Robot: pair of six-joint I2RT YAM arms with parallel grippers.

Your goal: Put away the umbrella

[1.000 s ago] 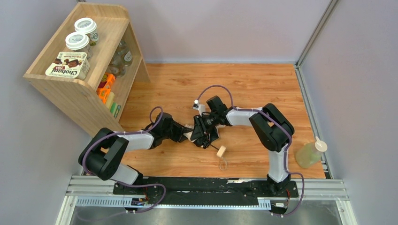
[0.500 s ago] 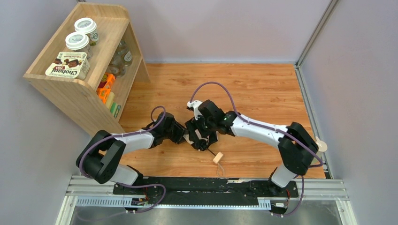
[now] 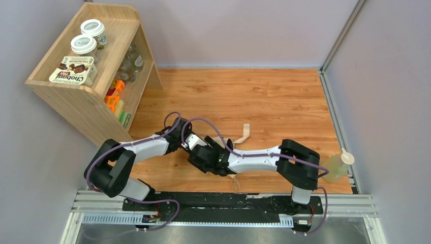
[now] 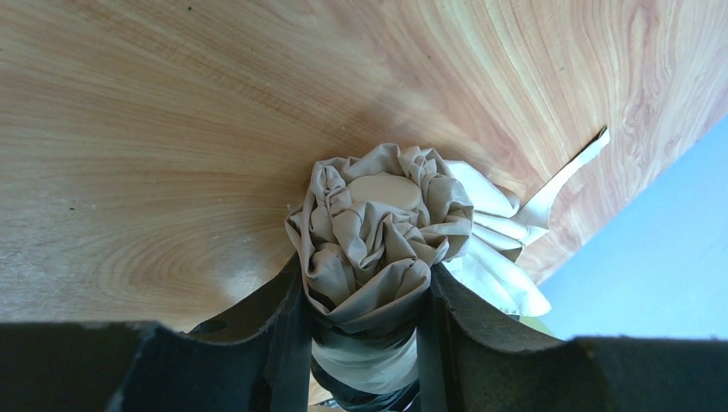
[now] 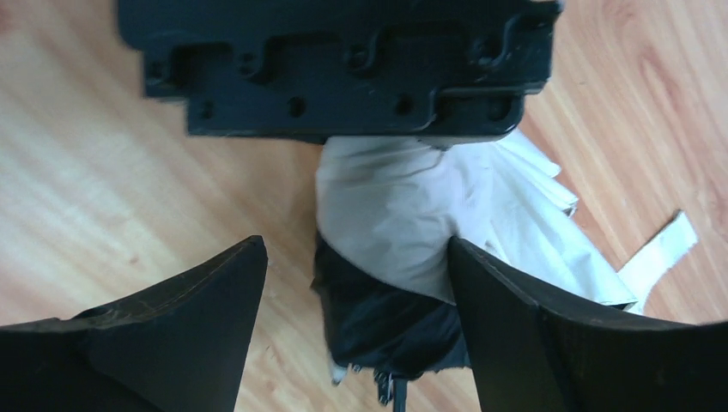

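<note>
The umbrella (image 4: 378, 219) is a bunched beige bundle with a flat end cap, and my left gripper (image 4: 365, 300) is shut on it, both fingers pressed into the fabric. Its strap (image 4: 573, 167) lies loose on the wooden floor. In the right wrist view the umbrella (image 5: 403, 215) sits between the wide-open fingers of my right gripper (image 5: 354, 249), with dark lining below the fabric. From above, the left gripper (image 3: 184, 142) and right gripper (image 3: 204, 158) meet near the front centre. Only some umbrella fabric (image 3: 218, 140) and the strap (image 3: 245, 133) show there. The handle is hidden.
A wooden shelf (image 3: 76, 96) stands at the back left with jars (image 3: 84, 44) and a box (image 3: 73, 70) on top. A pale yellow bottle (image 3: 335, 166) stands by the right wall. The black mounting rail (image 3: 218, 201) runs along the front.
My right gripper opened, releasing the umbrella, and turned nearly in place. The left gripper kept its hold. The strap now lies spread on the floor.
</note>
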